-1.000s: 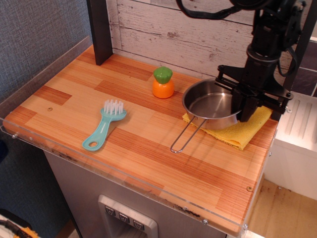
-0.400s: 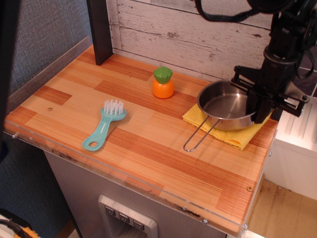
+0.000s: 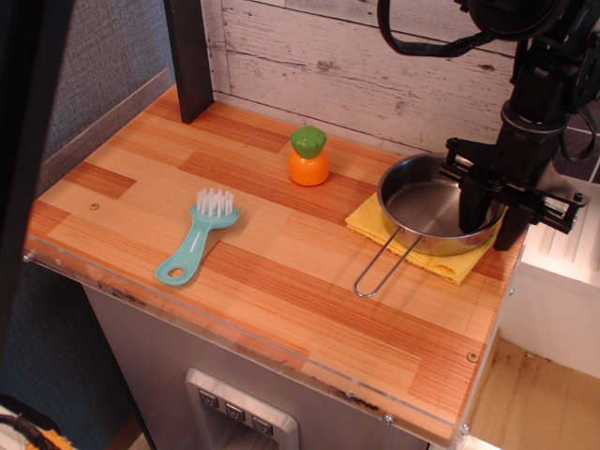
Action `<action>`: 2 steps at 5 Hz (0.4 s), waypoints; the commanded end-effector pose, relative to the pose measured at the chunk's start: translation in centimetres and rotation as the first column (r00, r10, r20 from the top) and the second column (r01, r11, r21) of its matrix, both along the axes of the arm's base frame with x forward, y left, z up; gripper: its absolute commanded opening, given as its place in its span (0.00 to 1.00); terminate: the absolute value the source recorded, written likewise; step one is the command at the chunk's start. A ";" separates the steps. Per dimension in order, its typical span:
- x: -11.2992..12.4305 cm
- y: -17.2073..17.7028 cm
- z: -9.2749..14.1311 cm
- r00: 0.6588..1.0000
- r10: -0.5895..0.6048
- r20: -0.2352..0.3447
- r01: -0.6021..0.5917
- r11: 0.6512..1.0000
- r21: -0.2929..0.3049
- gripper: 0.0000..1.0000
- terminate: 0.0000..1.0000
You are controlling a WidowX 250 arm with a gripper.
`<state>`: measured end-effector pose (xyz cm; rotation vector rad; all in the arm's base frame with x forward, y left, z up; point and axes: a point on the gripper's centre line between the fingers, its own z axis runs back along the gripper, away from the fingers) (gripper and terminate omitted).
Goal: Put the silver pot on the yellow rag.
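The silver pot [image 3: 427,204] sits at the right side of the table, over the yellow rag [image 3: 368,218], which shows at its left and front edges. The pot's wire-loop handle [image 3: 382,270] points toward the front left, out over the wood. My gripper [image 3: 491,221] comes down from above at the pot's right rim. One finger is inside the pot and the other outside, opening to let go of the rim.
A toy carrot [image 3: 308,157] stands upright left of the pot. A teal brush [image 3: 198,235] lies at the table's middle left. A dark post [image 3: 190,56] stands at the back left. The table's right edge [image 3: 506,291] is close behind the gripper.
My gripper has carried the pot to the right and set it lower, so it now covers more of the rag. The carrot and brush have not moved.
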<state>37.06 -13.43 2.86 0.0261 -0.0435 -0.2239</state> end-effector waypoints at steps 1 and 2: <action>-1.5 2.5 6.1 0.991 0.006 0.132 0.011 0.992 -0.129 1.00 0.00; -3.9 6.7 8.2 0.986 0.061 0.156 -0.033 0.984 -0.175 1.00 0.00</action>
